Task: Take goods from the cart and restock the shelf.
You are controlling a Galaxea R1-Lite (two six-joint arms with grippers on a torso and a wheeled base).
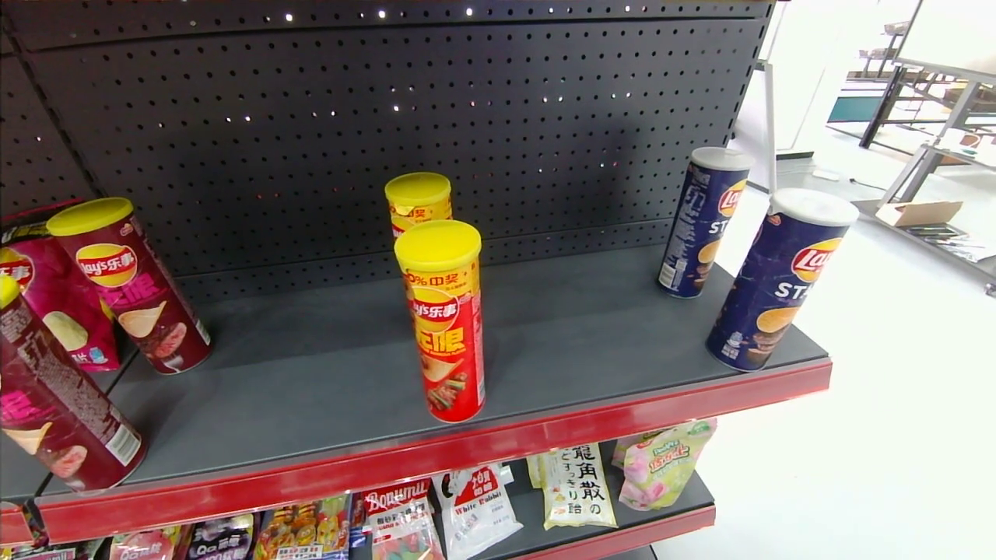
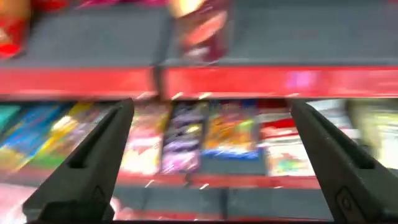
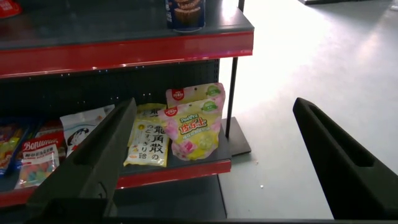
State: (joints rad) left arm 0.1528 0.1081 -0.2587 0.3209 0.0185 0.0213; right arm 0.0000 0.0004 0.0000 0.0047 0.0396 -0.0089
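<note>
The grey shelf with a red front lip carries several chip cans. A red can with a yellow lid stands near the front middle, and a second yellow-lidded can stands behind it. Two maroon cans stand at the left and two dark blue cans at the right end. My left gripper is open and holds nothing, facing the shelf lip below a maroon can. My right gripper is also open and holds nothing, below a blue can at the shelf's right end.
A lower shelf holds snack packets, among them a pink and green pouch and a yellow bag. A pink chip bag leans at the far left. Open white floor lies right of the shelving, with metal racks beyond.
</note>
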